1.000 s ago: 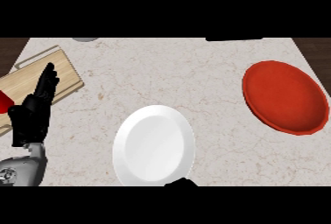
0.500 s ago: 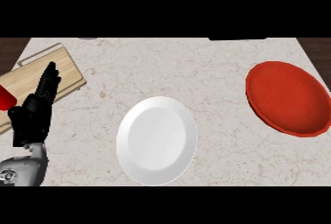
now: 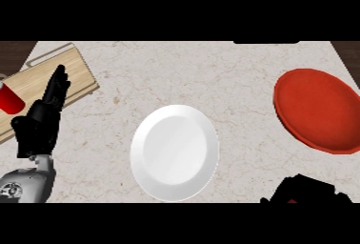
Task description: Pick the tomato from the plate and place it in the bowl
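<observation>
No writing or labels can be read. A white plate (image 3: 174, 152) lies at lower centre of the bench (image 3: 211, 76), a red bowl (image 3: 318, 110) at right. The tomato cannot be seen on the plate. The left hand (image 3: 41, 121) rests released, fingers straight, at left over a wooden cutting board (image 3: 74, 71) beside a red can (image 3: 10, 99). The right hand (image 3: 307, 190), newly risen into the lower right corner, is dark and bunched; I cannot tell its state.
</observation>
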You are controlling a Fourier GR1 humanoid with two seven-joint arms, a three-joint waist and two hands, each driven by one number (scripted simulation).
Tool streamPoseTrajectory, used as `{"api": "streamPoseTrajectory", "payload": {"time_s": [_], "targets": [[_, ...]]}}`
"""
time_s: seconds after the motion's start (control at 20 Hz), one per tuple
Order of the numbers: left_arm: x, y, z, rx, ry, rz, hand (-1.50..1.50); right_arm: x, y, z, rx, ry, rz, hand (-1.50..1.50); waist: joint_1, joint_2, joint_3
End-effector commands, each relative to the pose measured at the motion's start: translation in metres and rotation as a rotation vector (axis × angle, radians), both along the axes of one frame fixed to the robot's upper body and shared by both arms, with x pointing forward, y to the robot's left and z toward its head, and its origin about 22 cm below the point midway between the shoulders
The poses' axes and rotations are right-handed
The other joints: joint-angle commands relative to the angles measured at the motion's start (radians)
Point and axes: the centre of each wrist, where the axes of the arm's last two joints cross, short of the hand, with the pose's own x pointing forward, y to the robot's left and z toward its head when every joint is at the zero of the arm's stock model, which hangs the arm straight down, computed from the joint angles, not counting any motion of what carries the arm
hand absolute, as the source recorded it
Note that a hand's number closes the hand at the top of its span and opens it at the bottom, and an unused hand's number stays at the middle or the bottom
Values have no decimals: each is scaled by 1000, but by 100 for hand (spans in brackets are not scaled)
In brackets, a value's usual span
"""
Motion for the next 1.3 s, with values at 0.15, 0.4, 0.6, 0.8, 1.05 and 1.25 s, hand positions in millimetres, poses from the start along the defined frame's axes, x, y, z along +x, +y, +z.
{"api": "streamPoseTrajectory", "payload": {"time_s": [0.15, 0.4, 0.6, 0.8, 1.05, 1.25], "targets": [[-3, -9, -5, 7, 20, -21, 0, 73, -66, 8, 178, -78, -114, 150, 22, 3, 0], [9, 10, 10, -2, -1, -17, 0, 117, -124, -7, 137, -117, -177, 150, 23, 4, 0], [7, -11, -5, -3, 12, -32, 0, 143, -155, -21, 23, -165, -220, 150, 24, 5, 0], [20, -12, 2, 18, -16, -20, 0, 181, -166, -31, -113, -171, -319, 150, 42, 11, 0], [12, -13, -7, -12, 7, -45, 0, 214, -194, -47, -160, -165, -354, 150, 44, 9, 0], [14, -19, 7, -5, -16, -60, 0, 222, -201, -80, -36, -82, -373, 150, 55, 14, 2]]}}
